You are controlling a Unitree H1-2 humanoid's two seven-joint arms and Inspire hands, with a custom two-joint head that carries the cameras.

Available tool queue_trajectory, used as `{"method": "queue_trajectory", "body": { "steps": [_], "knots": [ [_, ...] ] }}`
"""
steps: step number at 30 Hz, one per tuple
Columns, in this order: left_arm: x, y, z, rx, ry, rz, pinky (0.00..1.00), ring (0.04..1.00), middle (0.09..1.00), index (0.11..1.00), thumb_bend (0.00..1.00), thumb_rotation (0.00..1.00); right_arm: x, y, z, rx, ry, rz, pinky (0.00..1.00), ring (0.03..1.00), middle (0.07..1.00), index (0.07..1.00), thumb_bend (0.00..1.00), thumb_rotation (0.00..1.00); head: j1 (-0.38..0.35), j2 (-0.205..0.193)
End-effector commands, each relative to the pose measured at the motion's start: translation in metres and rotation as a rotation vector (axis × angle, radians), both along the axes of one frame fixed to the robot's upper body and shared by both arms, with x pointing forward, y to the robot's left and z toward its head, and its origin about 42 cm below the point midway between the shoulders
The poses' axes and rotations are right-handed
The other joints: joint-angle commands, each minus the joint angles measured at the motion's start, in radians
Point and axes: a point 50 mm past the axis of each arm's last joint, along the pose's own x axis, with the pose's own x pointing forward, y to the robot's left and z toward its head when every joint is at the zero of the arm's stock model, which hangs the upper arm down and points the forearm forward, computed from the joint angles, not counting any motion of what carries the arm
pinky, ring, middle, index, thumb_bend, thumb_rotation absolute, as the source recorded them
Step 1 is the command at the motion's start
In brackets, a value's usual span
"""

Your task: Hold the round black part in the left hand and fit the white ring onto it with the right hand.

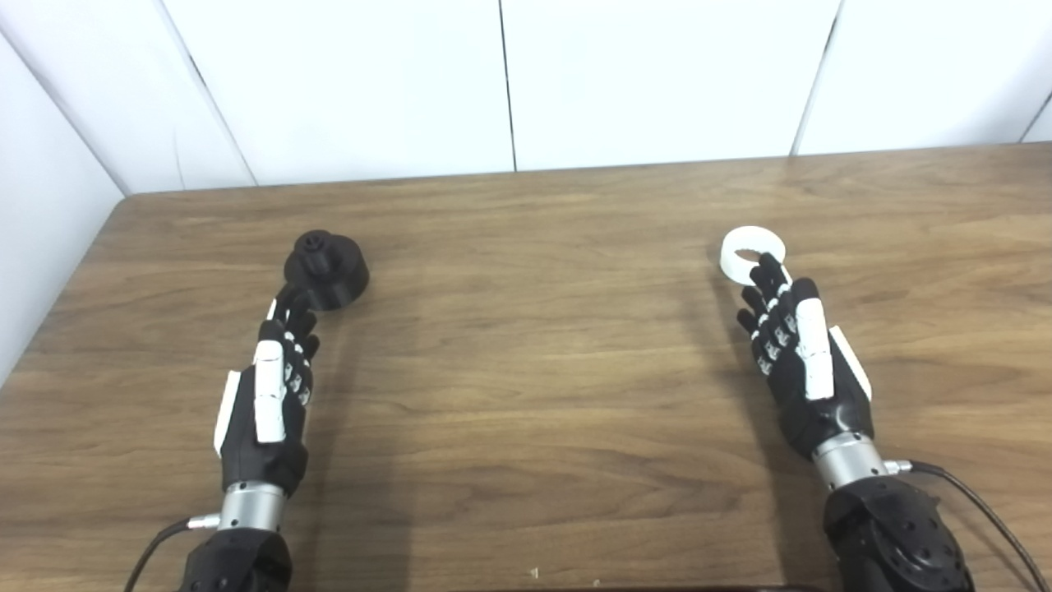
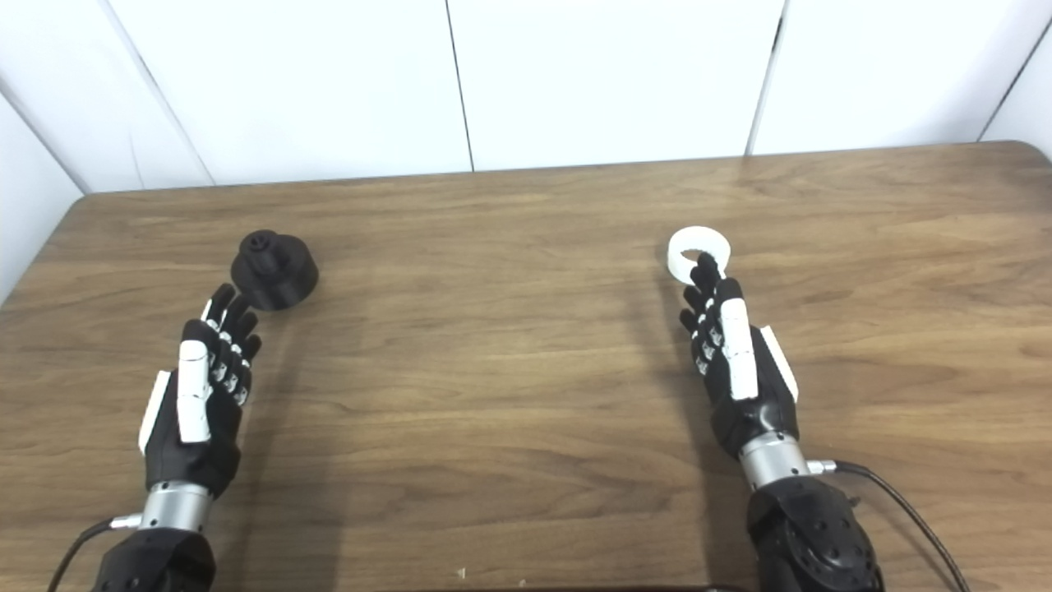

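Observation:
The round black part (image 1: 326, 269), a disc with a raised hub on top, stands on the wooden table (image 1: 526, 370) at the left; it also shows in the right eye view (image 2: 274, 270). My left hand (image 1: 275, 390) is open and empty, fingers stretched out, its fingertips just short of the part's near edge. The white ring (image 1: 751, 255) lies flat on the table at the right, also in the right eye view (image 2: 699, 252). My right hand (image 1: 797, 366) is open and empty, its fingertips reaching the ring's near edge.
White wall panels (image 1: 509, 82) rise behind the table's far edge. A white side wall (image 1: 41, 205) stands close to the table's left edge. Cables (image 1: 978, 501) trail from both wrists at the bottom.

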Motion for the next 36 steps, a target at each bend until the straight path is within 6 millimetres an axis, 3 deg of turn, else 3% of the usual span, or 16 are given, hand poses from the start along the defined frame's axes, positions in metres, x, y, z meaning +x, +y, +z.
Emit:
{"method": "queue_trajectory", "body": {
  "steps": [1,17,21,22,26,29,33,36],
  "knots": [
    [-0.002,0.001,0.011,0.031,-0.045,-0.011,1.00,1.000,1.000,1.000,0.53,1.00,0.005,0.002,0.014,0.013,-0.092,0.020,1.00,1.000,1.000,0.999,0.55,1.00,0.001,0.000],
    [-0.003,0.002,0.010,0.039,-0.039,-0.018,1.00,1.000,1.000,1.000,0.54,0.99,0.004,0.002,0.015,0.017,-0.090,0.020,1.00,1.000,1.000,0.993,0.55,1.00,0.010,-0.002],
    [-0.001,0.006,0.017,0.115,-0.029,-0.021,1.00,1.000,1.000,1.000,0.53,0.96,0.005,0.001,0.014,0.014,-0.087,0.021,1.00,1.000,1.000,0.994,0.56,1.00,0.015,-0.004],
    [0.000,0.009,0.020,0.149,-0.029,-0.019,1.00,1.000,1.000,1.000,0.53,0.94,0.005,0.001,0.014,0.014,-0.087,0.021,1.00,1.000,1.000,0.993,0.56,1.00,0.017,-0.005],
    [0.006,0.025,0.037,0.327,-0.028,0.021,1.00,1.000,1.000,0.993,0.61,0.69,0.006,0.000,0.012,0.008,-0.082,0.019,1.00,1.000,1.000,0.988,0.57,1.00,0.026,-0.008],
    [0.010,0.035,0.047,0.424,-0.028,0.033,1.00,1.000,1.000,0.987,0.64,0.62,0.006,-0.001,0.011,0.009,-0.080,0.022,1.00,1.000,1.000,0.987,0.57,1.00,0.039,-0.011],
    [0.024,0.057,0.070,0.555,0.010,0.017,1.00,1.000,1.000,0.995,0.78,0.52,0.007,-0.003,0.008,0.007,-0.077,0.024,1.00,1.000,1.000,0.988,0.56,1.00,0.053,-0.018],
    [0.037,0.070,0.082,0.624,0.035,0.019,1.00,1.000,1.000,0.980,0.81,0.43,0.007,-0.003,0.007,0.005,-0.074,0.025,1.00,1.000,1.000,0.983,0.56,1.00,0.060,-0.021]
  ]
}}
